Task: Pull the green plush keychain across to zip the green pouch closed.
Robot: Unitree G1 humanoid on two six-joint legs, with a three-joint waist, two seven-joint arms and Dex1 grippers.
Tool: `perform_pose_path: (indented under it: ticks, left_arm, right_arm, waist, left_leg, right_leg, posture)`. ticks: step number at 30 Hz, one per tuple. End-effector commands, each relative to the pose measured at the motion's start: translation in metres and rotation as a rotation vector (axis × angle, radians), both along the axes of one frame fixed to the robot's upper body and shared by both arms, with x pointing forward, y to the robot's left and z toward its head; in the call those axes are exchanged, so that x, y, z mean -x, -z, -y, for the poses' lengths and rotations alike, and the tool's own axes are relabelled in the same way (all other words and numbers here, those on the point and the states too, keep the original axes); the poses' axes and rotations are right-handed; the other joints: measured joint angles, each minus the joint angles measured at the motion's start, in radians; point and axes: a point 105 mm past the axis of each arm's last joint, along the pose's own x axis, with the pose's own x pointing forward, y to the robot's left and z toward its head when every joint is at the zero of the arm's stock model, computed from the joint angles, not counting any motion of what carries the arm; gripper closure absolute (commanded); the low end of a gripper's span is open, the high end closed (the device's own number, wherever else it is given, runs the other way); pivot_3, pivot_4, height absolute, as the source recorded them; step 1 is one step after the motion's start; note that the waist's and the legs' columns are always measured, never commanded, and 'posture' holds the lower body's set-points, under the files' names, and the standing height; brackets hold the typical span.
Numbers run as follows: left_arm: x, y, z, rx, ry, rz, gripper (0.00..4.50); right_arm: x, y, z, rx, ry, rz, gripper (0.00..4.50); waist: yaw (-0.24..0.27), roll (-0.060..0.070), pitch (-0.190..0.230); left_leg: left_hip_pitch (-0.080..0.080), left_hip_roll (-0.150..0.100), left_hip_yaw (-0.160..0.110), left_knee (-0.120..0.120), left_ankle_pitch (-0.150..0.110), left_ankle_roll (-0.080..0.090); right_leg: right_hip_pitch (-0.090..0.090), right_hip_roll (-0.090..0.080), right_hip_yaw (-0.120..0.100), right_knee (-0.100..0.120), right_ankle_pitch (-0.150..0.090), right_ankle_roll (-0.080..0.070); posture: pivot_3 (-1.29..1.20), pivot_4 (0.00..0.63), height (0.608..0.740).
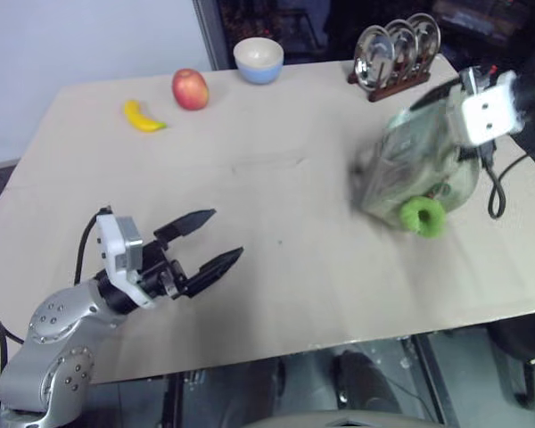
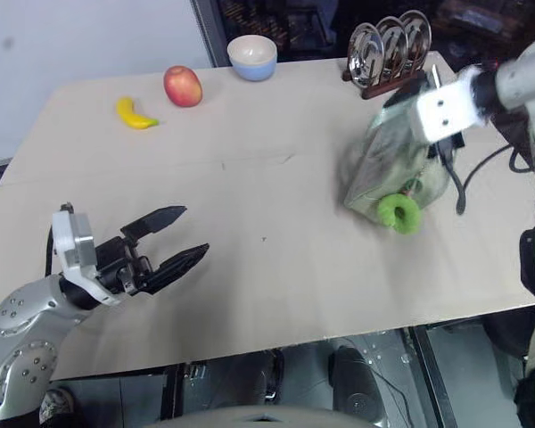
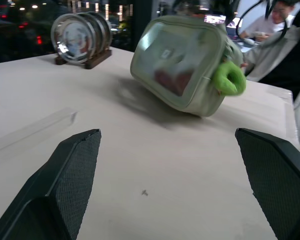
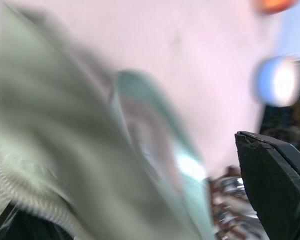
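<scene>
A banana (image 1: 144,117) and a red apple (image 1: 190,89) lie side by side on the beige table (image 1: 276,267), far beyond the left gripper's fingertips. A pale bowl (image 1: 259,60) sits past them. A wooden rack of metal plates (image 1: 398,52) stands just beyond the right gripper.

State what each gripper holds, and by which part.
The left gripper is open and holds nothing. The right gripper is at the top end of the tilted pouch, but is open and does not grip it.
</scene>
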Motion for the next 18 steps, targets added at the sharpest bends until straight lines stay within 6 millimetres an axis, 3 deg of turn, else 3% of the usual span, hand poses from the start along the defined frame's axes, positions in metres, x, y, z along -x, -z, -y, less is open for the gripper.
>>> perform_pose_path:
  ticks: [1, 7, 13, 18]
  left_arm:
    - [0.004, -0.010, 0.004, -0.004, 0.009, 0.061, 0.04]
    - [-0.003, -0.013, 0.003, -0.006, 0.018, 0.069, 0.04]
    - [-0.005, -0.013, 0.003, -0.010, 0.031, 0.069, 0.04]
    - [-0.005, -0.013, 0.003, -0.013, 0.029, 0.071, 0.04]
  right_arm:
    - [0.006, -0.027, 0.010, -0.029, 0.030, 0.080, 0.00]
    - [0.005, -0.022, 0.029, 0.025, 0.097, 0.112, 0.00]
    - [-0.001, 0.008, 0.059, 0.235, 0.154, 0.192, 0.00]
    - [-0.003, 0.018, 0.062, 0.275, 0.139, 0.211, 0.00]
  waist:
    - [0.006, 0.000, 0.000]
    - [0.018, 0.000, 0.000]
    - [0.018, 0.000, 0.000]
    - [0.010, 0.000, 0.000]
  left_leg:
    - [0.000, 0.000, 0.000, 0.000, 0.000, 0.000]
    - [0.000, -0.002, 0.001, 0.000, 0.000, 0.000]
    - [0.000, -0.002, 0.003, 0.000, 0.000, 0.000]
    - [0.000, -0.001, 0.007, 0.000, 0.000, 0.000]
  right_leg:
    - [0.000, 0.000, 0.000, 0.000, 0.000, 0.000]
    - [0.000, -0.002, -0.001, 0.000, 0.000, 0.000]
    - [0.000, -0.001, 0.000, 0.000, 0.000, 0.000]
    - [-0.003, 0.000, 0.004, 0.004, 0.000, 0.000]
  posture:
    - [0.00, 0.150, 0.740]
    - [0.00, 0.150, 0.740]
    - [0.00, 0.150, 0.740]
    - [0.00, 0.150, 0.740]
